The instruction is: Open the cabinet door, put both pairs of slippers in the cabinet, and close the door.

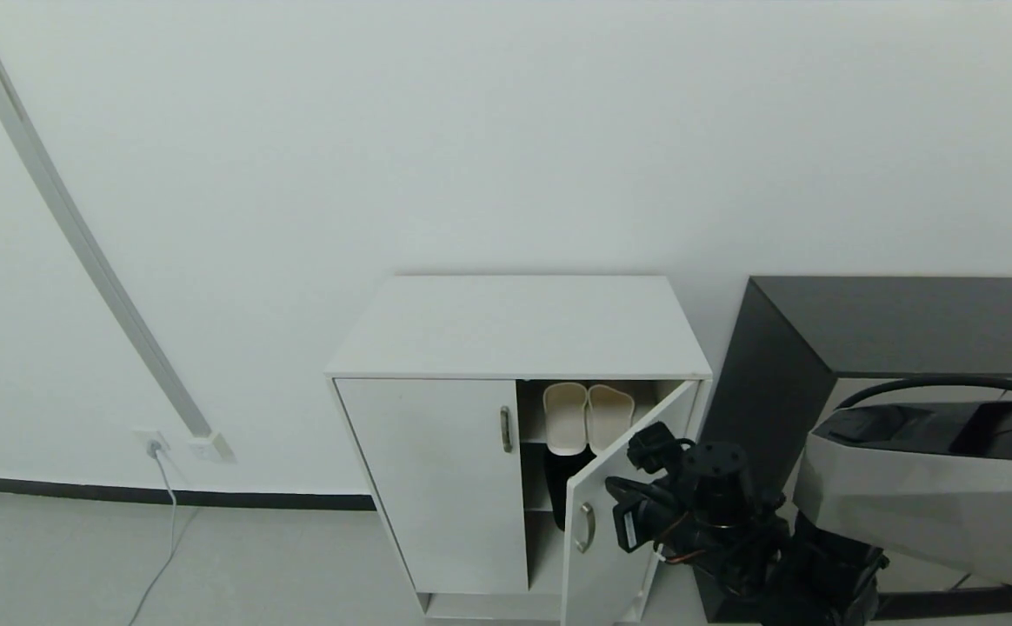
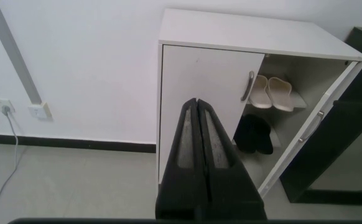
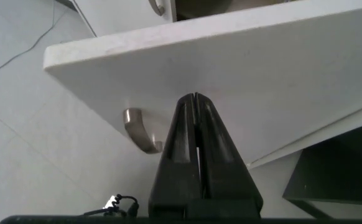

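We see the cabinet [image 1: 519, 326] with its right door [image 1: 610, 539] part open; the cream slippers [image 1: 587, 417] lie on the upper shelf, the black slippers [image 1: 562, 487] below. Our right pincer [image 3: 196, 99], fingers together, sits at that door's outer face beside the handle [image 3: 140, 127]; our left pincer [image 2: 197, 102], also together, hangs apart from the cabinet

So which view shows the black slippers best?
The left wrist view: both black slippers show, though the left door's edge hides part of one. In the head view the open door hides most of them. The right wrist view faces the door.
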Available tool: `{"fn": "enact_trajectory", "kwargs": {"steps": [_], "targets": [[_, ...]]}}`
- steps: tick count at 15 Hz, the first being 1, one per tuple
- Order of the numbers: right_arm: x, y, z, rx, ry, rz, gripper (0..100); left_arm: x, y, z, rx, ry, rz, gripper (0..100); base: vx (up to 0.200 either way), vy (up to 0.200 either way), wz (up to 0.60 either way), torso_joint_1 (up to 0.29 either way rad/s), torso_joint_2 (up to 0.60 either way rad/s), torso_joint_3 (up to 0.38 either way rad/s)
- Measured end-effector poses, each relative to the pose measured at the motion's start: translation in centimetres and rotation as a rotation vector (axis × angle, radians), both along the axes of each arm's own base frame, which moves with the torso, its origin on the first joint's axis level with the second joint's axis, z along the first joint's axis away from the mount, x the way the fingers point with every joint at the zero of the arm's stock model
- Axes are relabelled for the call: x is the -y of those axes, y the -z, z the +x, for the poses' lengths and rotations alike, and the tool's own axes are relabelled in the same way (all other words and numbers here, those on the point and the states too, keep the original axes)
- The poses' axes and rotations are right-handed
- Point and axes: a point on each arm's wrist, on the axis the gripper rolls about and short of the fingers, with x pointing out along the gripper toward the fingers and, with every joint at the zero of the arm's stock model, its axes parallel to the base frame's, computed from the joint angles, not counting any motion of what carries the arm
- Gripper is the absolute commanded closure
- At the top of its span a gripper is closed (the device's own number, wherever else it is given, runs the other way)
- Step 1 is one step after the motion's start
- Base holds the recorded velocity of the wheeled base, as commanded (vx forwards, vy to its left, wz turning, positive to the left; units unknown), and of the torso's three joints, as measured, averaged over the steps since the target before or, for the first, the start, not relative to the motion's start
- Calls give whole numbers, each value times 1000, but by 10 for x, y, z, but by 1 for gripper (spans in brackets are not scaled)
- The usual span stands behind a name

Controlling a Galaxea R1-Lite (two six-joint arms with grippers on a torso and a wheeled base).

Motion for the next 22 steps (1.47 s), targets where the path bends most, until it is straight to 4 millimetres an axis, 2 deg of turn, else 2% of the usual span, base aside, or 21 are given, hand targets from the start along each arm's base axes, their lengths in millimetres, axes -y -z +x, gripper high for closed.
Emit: {"fn": "enact_trajectory", "kwargs": {"steps": [13, 22], "targets": [[-25, -17, 43, 5, 19, -5, 100, 0, 0, 0, 0, 2, 1, 100, 0, 0, 0, 0, 0, 0], [-33, -17, 66, 9, 46, -21, 100, 0, 0, 0, 0, -1, 2, 100, 0, 0, 0, 0, 0, 0]]}}
